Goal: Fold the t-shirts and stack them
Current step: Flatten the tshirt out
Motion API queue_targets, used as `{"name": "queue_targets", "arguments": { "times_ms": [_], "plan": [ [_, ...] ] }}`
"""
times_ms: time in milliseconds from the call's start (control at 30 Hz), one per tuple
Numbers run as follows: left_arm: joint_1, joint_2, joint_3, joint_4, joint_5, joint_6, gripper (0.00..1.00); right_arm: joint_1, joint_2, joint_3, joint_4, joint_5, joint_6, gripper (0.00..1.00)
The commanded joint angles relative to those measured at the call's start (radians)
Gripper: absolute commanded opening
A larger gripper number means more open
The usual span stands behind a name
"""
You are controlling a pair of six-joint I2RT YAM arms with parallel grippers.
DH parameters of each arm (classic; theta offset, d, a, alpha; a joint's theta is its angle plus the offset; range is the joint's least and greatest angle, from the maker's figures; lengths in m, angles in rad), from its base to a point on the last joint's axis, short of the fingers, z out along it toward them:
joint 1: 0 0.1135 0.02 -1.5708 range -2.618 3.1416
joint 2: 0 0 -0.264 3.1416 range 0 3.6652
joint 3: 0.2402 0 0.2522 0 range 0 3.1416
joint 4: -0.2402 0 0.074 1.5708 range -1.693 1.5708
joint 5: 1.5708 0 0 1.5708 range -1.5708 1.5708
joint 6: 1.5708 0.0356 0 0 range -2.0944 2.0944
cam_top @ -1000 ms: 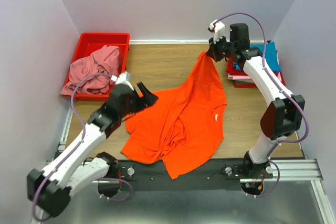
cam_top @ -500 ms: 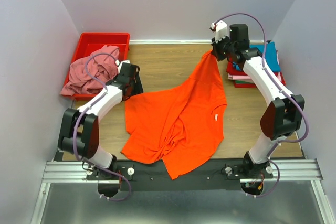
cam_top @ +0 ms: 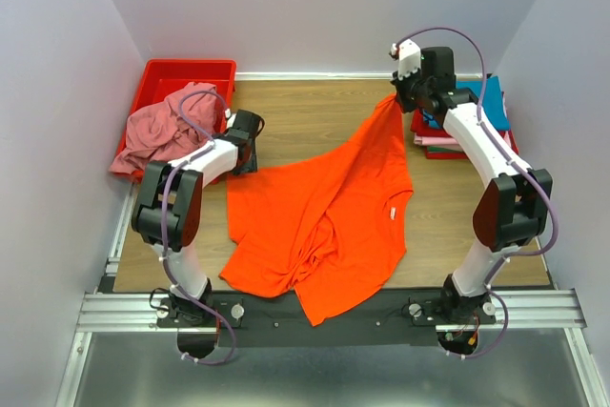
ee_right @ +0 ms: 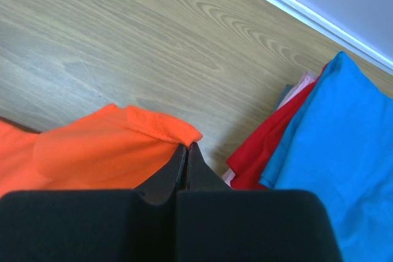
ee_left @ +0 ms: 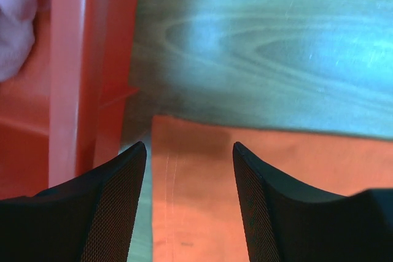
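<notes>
A bright orange t-shirt (cam_top: 324, 226) lies rumpled across the middle of the table (cam_top: 305, 121). The right gripper (cam_top: 398, 100) is clamped on its lifted far corner. The left gripper (cam_top: 250, 148), fingers spread and empty, hovers at its left corner. Folded shirts (cam_top: 495, 94) sit partly hidden behind the right arm (cam_top: 481, 145).

Left gripper (ee_left: 189, 148) spread wide, pointing down; right gripper (ee_right: 186, 146) clamped tight, arm outstretched.

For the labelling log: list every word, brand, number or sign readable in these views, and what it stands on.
None can be read.
The orange t-shirt has a pale speck at its collar, perhaps a tag, too small to read.
The red bin and the folded stack show no print.
</notes>
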Motion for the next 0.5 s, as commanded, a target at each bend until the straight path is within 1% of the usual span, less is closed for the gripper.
{"name": "queue_targets", "arguments": {
  "times_ms": [0,167,200,467],
  "plan": [
    [0.003,0.039,0.044,-0.010,-0.042,0.027,0.66,-0.024,-0.001,-0.010,0.009,0.044,0.012,0.00],
    [0.009,0.067,0.058,-0.010,-0.043,0.038,0.65,-0.034,-0.005,-0.022,0.014,0.044,0.013,0.00],
    [0.012,0.070,0.063,-0.008,-0.036,0.041,0.63,-0.040,-0.005,-0.024,0.014,0.047,0.013,0.01],
    [0.019,0.092,0.102,0.007,0.030,0.073,0.61,-0.060,-0.012,-0.031,0.017,0.024,0.017,0.00]
  ]
}}
